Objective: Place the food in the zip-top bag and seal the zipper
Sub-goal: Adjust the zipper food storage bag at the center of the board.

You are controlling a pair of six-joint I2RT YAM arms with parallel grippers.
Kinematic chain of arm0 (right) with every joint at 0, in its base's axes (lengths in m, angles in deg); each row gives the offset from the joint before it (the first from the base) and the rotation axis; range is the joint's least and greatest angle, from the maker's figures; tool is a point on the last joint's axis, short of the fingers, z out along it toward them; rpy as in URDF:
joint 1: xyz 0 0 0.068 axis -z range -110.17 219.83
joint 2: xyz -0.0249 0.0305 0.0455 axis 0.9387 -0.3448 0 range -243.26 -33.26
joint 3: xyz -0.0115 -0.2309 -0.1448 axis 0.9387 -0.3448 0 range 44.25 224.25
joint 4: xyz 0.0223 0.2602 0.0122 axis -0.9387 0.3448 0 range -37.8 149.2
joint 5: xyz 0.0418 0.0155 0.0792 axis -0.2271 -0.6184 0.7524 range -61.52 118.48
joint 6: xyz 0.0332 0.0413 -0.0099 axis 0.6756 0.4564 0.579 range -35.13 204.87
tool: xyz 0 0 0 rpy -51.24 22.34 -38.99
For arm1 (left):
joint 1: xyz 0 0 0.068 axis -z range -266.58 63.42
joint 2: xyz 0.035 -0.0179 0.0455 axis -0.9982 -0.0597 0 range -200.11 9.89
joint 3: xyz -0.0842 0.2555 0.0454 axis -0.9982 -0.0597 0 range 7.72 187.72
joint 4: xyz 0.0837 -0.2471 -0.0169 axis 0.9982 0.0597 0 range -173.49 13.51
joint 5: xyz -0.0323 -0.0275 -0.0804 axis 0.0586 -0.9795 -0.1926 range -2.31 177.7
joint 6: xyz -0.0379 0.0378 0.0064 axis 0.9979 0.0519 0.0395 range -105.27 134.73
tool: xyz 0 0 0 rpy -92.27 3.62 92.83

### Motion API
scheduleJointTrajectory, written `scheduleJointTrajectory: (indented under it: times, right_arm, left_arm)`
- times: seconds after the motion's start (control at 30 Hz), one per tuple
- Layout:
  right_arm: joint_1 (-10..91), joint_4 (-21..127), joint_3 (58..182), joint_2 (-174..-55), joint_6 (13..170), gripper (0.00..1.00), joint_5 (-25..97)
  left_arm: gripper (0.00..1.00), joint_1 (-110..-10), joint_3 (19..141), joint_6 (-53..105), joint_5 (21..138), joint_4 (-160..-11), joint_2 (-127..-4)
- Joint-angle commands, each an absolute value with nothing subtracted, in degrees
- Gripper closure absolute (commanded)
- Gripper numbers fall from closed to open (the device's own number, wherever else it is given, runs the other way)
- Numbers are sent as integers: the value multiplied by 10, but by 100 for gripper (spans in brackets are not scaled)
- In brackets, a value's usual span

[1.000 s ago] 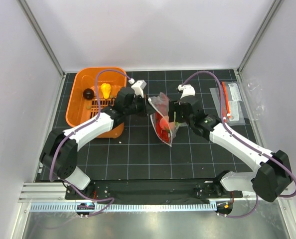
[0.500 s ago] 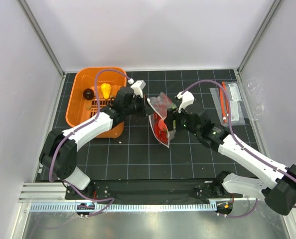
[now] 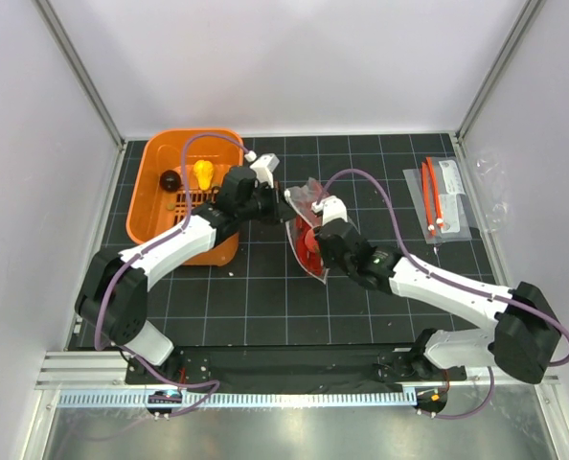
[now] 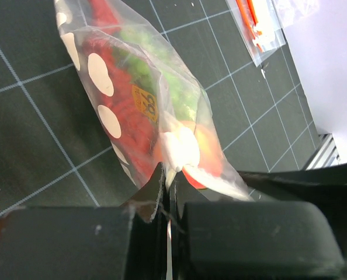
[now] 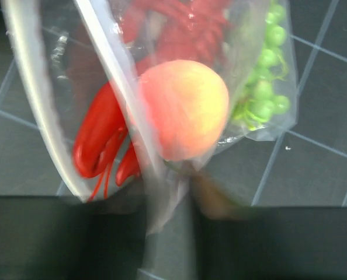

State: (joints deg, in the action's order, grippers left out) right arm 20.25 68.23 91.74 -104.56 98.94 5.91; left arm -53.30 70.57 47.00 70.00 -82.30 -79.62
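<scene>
The zip-top bag (image 3: 308,216), clear with white dots, hangs tilted above the mat with the food inside. My left gripper (image 3: 277,203) is shut on its upper corner, and the left wrist view shows the jaws pinched on the film (image 4: 169,175). In the right wrist view the peach fruit (image 5: 182,108), red lobster (image 5: 100,140) and green grapes (image 5: 267,76) lie behind the plastic. The zipper (image 5: 109,76) runs as a pale strip across them. My right gripper (image 5: 167,204) is blurred at the bag's lower edge (image 3: 313,244), with its jaws narrowly apart and loose film in the gap.
An orange basket (image 3: 155,163) stands at the back left, right beside my left arm. It holds a yellow piece (image 3: 202,174) and a dark round piece (image 3: 170,180). Flat clear packets with orange-red strips (image 3: 440,196) lie at the right edge.
My right arm has swung left and down from the bag's right side to its lower edge, and its jaws have narrowed a lot. The left gripper has kept its hold.
</scene>
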Motion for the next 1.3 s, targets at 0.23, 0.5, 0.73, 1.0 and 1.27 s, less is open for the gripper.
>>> scheduleJointTrajectory:
  times: [0.23,0.5,0.73,1.0,1.27]
  right_arm:
    - [162,674,913,-894,1006,99,-69]
    - [-4,648,921,-888,932,99,-97]
    - [-44,642,960,-1001,916,39,-88]
    - [-43,578,887,-881,902,29,-42]
    - [26,589,861,-785,930,28,-76]
  left_arm:
    - [100,-466,763,447,651,-842,-819]
    - [100,-460,762,445,524,-906,-817]
    - [97,-467,772,434,472,-913,-854]
    - [96,-469,775,372,456,-915,-872]
    - [100,-469,757,349,475,-940,-862]
